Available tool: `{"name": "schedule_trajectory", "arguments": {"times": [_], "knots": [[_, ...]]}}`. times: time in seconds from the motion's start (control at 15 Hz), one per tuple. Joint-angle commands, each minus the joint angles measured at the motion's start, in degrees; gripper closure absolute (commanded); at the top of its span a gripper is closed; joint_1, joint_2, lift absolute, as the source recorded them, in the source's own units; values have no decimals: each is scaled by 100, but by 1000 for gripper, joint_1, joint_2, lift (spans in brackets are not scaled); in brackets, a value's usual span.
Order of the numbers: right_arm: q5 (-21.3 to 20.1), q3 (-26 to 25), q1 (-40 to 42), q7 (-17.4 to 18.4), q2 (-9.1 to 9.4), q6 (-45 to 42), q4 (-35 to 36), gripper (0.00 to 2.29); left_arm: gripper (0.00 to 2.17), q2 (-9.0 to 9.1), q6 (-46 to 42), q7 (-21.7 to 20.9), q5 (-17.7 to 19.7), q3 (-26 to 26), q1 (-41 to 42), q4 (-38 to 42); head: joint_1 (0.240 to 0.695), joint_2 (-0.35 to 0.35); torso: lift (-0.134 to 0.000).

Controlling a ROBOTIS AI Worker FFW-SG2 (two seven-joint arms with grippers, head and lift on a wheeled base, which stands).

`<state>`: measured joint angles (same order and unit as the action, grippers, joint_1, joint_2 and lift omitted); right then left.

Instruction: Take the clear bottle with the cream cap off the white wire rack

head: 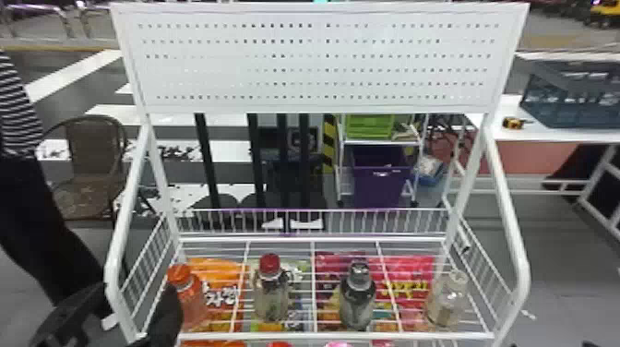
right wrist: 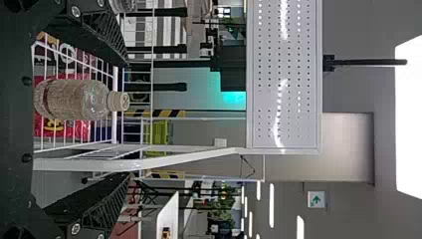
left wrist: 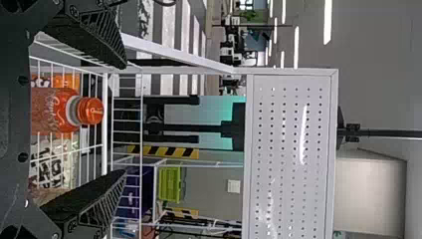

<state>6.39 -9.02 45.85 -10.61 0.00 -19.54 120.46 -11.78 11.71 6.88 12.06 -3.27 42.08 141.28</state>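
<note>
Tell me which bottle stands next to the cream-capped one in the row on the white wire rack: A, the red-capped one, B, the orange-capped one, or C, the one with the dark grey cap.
C: the dark-grey-capped bottle stands just left of the cream-capped bottle, which ends the row on the right.
</note>
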Motion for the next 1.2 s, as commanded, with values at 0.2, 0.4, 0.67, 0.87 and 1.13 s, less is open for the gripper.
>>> {"name": "schedule_trajectory", "arguments": {"times": [0.2,0.4,0.67,0.87,1.13], "knots": [[-191,102,-1298,68,5,-633,-2176,120,137,0,530,24,-265,178,-25,154,499,0,0],[-349,225,-2080,121,5,-581,-2993,124,137,0,829,103,-371,371,-113,154,499,0,0],[-455,243,-2889,121,5,-317,-3670,124,137,-18,1110,165,-485,591,-262,154,499,0,0],[-481,322,-3232,121,5,-71,-3916,124,137,-27,1128,173,-494,609,-280,128,499,0,0],[-569,383,-3513,121,5,298,-3978,124,137,-62,1128,165,-485,600,-280,136,499,0,0]]}}
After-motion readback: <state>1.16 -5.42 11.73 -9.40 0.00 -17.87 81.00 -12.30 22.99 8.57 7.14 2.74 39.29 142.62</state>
